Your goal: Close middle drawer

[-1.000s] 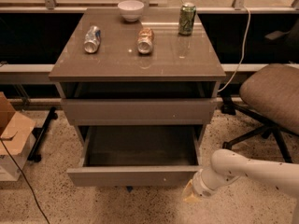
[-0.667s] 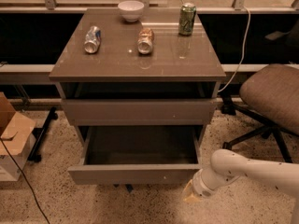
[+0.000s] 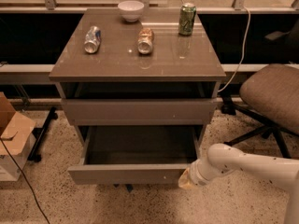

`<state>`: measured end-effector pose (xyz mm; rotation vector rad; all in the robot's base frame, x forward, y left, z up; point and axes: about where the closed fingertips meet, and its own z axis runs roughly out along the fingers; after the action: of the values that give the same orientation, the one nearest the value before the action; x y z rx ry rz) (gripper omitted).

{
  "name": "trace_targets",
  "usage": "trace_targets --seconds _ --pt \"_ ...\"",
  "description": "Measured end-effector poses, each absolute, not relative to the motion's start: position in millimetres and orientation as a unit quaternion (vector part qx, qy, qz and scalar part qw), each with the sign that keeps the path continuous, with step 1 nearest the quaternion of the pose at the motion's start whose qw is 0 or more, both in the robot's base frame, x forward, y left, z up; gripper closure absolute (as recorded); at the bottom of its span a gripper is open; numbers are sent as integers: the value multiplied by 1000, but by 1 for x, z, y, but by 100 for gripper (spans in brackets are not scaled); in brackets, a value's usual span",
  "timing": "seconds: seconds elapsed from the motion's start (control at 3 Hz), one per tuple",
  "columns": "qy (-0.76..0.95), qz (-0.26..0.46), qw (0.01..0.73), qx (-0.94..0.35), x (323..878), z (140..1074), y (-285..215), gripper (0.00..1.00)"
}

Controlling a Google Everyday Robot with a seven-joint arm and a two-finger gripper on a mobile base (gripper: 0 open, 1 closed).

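Although we have the gripper down at the right end of the middle drawer, the closing itself looks barely begun. The drawer stands pulled well out from under the front edge of the bench, its dark, empty interior open to view, and its grey-brown front panel sits far forward of the upper drawer front above it. The small white speck near the panel's right end lies just beside the gripper.

Our gripper hangs below the bench's front right corner, at or against the end of the panel; we cannot say for sure that it touches, and whether it is spread or closed we cannot tell from this angle. The white arm reaches in from the right, low to the floor.

By our judgement, nearly the whole travel is left: the panel must be pushed straight back until it sits in line with the cabinet face. Pushing from one end could skew the drawer, so we would favour contact nearer the panel's middle.

On top, the bowl at the back edge, the green can near the back right corner and the two lying cans play no part.
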<state>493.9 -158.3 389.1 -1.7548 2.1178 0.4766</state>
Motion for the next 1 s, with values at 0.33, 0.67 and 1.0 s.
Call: trace_targets --seconds 0.33,0.67,1.0 --pt "739 142 199 -628 518 395 -158 100" --pt "724 108 245 -636 560 412 -161 100" --pt "720 102 255 -637 569 416 -161 100"
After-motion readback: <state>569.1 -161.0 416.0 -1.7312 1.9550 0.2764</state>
